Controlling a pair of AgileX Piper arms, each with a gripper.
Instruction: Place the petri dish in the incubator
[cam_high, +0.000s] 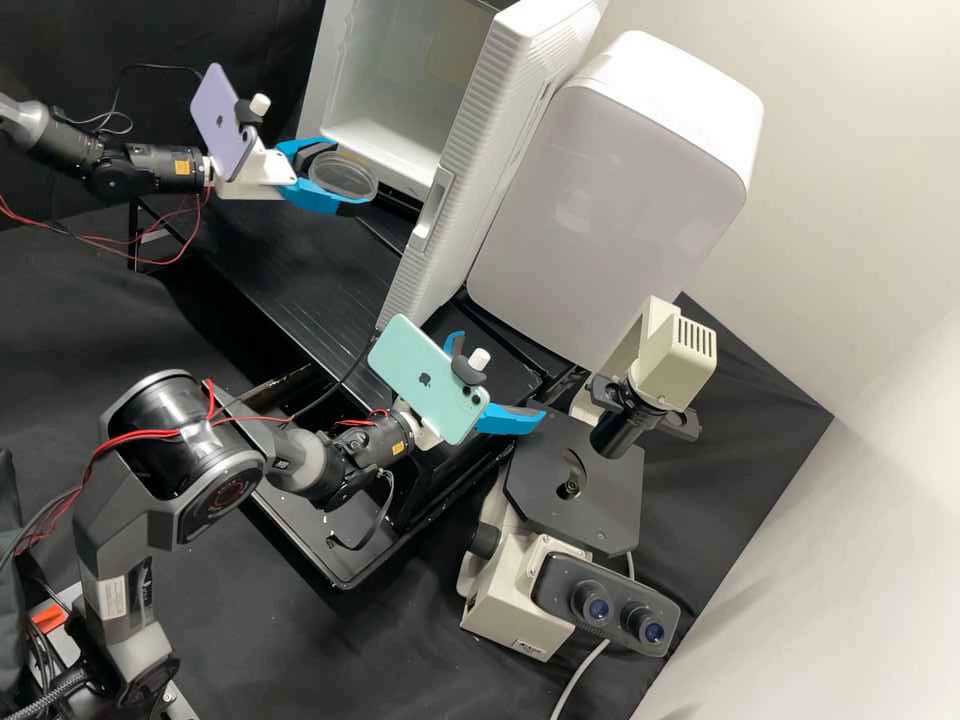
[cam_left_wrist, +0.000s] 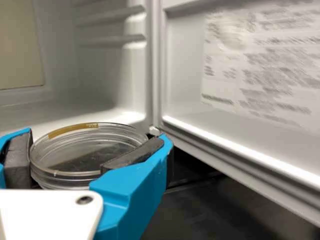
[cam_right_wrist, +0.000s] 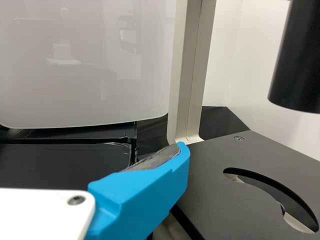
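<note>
Holding the petri dish (cam_high: 343, 178) flat between its blue fingers, the left claw (cam_high: 338, 180) hangs at the open mouth of the incubator (cam_high: 395, 130), just short of the chamber floor and above the black tabletop (cam_high: 290, 280). The dish is clamped by its rim, lid on, and level. I judge the carry to be nearly done and the insertion step in hand. The next move calls for a short push forward over the threshold, a slight drop until the dish base meets the white floor, then a release wide enough to clear the rim before backing out.

The left wrist view adds detail. The dish (cam_left_wrist: 87, 152) sits between dark pads (cam_left_wrist: 131, 159), with shelf rails inside the chamber beyond it and the swung-open door (cam_left_wrist: 235, 130) beside it, a printed sheet on its inner face. The high view gives the wider layout, with the right claw (cam_high: 515, 416) low beside the microscope (cam_high: 560, 590), well apart from the dish. The right wrist view has one blue finger (cam_right_wrist: 145, 192) over the black microscope stage (cam_right_wrist: 250, 165). That claw is open.
</note>
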